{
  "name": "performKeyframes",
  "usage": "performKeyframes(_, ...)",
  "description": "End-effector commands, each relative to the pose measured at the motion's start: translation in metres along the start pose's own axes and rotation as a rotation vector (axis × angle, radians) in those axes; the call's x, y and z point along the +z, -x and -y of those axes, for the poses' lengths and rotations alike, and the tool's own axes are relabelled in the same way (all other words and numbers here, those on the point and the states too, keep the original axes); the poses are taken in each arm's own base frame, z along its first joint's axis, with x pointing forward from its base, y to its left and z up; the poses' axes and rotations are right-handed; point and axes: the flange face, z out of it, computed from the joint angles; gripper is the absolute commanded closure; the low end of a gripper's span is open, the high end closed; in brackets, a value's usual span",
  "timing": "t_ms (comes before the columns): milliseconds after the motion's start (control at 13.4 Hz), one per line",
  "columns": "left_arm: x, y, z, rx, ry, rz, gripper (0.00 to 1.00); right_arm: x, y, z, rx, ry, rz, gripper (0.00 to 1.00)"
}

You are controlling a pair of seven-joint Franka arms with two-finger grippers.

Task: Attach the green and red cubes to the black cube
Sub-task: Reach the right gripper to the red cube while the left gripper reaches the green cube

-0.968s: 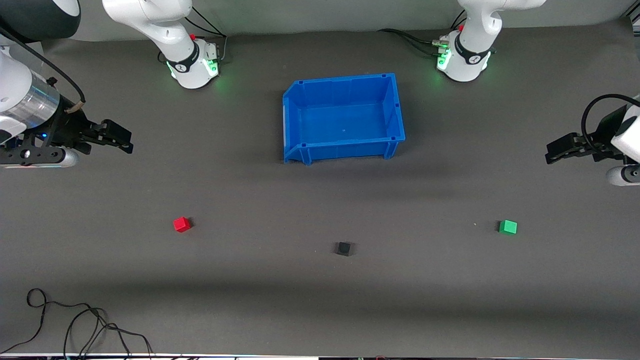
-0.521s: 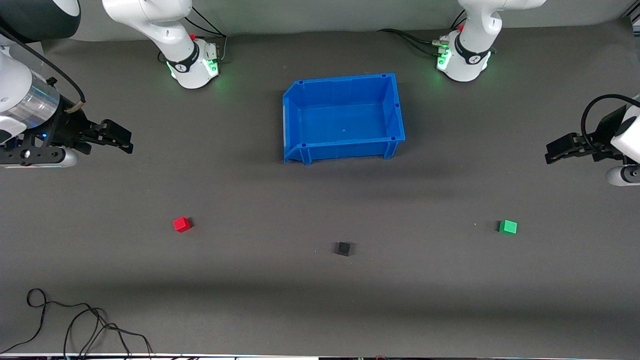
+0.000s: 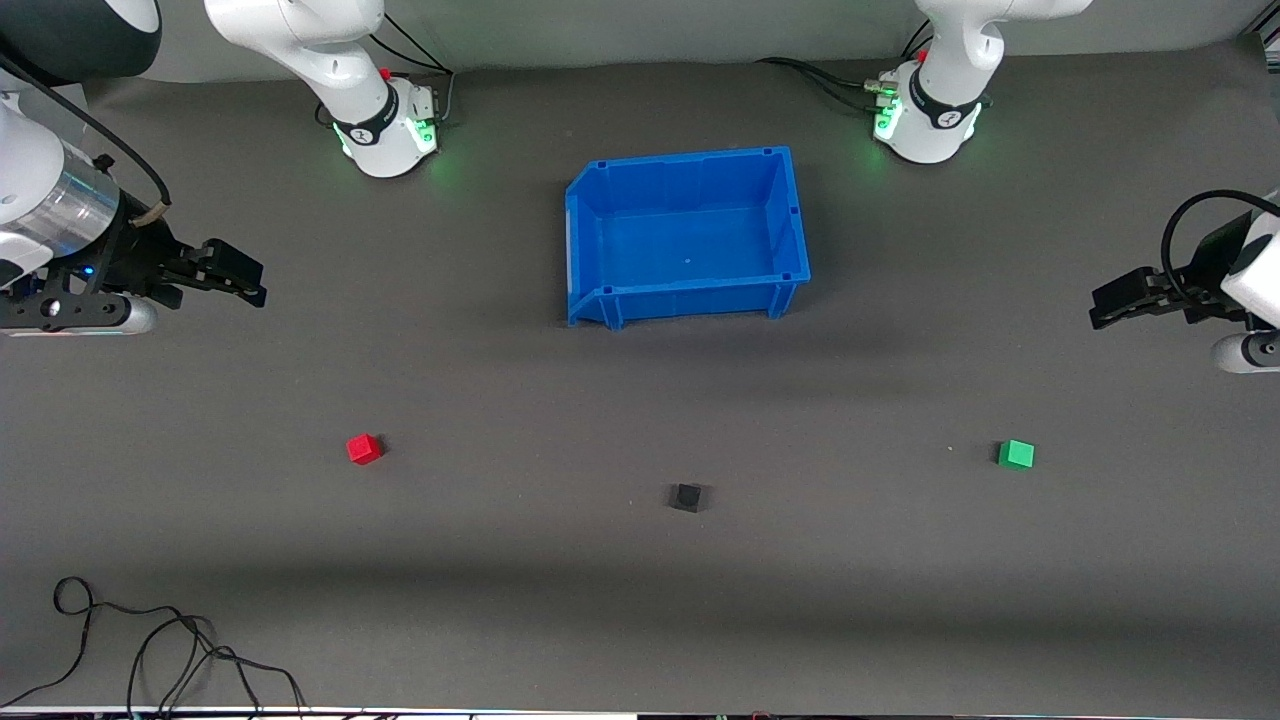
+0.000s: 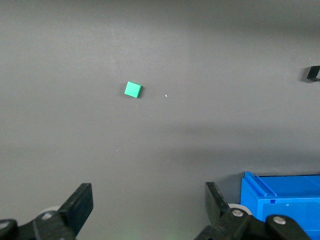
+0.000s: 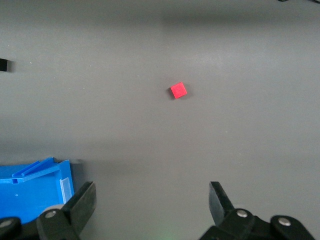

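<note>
The desk (image 3: 640, 620) is covered in dark grey matting and carries everything here. The blue bin (image 3: 600, 300) sits between the two arm bases, with nothing in it, its low-cut end turned toward the right arm's end of the desk. A loose black cable (image 3: 150, 640) curls at the desk's edge nearest the front camera, toward the right arm's end.

The right gripper (image 3: 240, 278) hangs over bare matting at the right arm's end of the desk, level with the bin, its fingers (image 5: 82, 202) spread wide and holding nothing. The left gripper (image 3: 1115, 300) hangs over bare matting at the left arm's end, likewise with its fingers (image 4: 80, 205) wide apart and nothing between them.

The three small cubes lie well apart from one another, all nearer the front camera than the bin. The red cube (image 3: 364, 449) rests toward the right arm's end, the green cube (image 3: 1016, 454) toward the left arm's end. The black cube (image 3: 686, 497) lies between them, slightly nearer the front camera than either, and touches neither
</note>
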Motion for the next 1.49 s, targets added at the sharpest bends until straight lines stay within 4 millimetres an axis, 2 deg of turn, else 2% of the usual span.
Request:
performKeyframes(0,-0.001,0.001,-0.003,-0.012,-0.012,-0.011,0.00,0.008,-0.010,-0.006,0.010,-0.004,0.021,0.00)
performKeyframes(298,-0.001,0.001,-0.004,-0.012,-0.013,-0.012,0.00,0.038,-0.023,-0.006,0.086,0.002,0.074,0.01)
performKeyframes(595,0.005,-0.003,-0.002,-0.031,-0.013,-0.003,0.00,0.088,-0.047,-0.003,0.445,-0.066,0.181,0.00)
performKeyframes(670,0.011,-0.007,-0.001,-0.060,-0.015,0.006,0.00,0.103,-0.057,-0.011,0.501,-0.078,0.195,0.00)
performKeyframes(744,0.019,-0.011,-0.001,-0.105,-0.017,0.019,0.00,0.116,-0.066,-0.013,0.532,-0.100,0.196,0.00)
performKeyframes(893,0.037,-0.019,-0.002,-0.225,-0.025,0.043,0.00,0.150,-0.085,-0.032,0.610,-0.132,0.216,0.00)
performKeyframes(968,0.046,-0.025,-0.001,-0.297,-0.028,0.047,0.00,0.167,-0.092,-0.043,0.637,-0.143,0.230,0.00)
performKeyframes(1117,0.068,-0.031,0.003,-0.462,-0.042,0.074,0.00,0.205,-0.102,-0.051,0.659,-0.138,0.270,0.00)
performKeyframes(1265,0.099,-0.041,0.002,-0.592,-0.038,0.081,0.00,0.228,-0.102,-0.052,0.669,-0.125,0.300,0.00)
performKeyframes(1414,0.142,-0.051,0.002,-0.800,-0.062,0.099,0.00,0.258,-0.104,-0.055,0.724,-0.107,0.347,0.00)
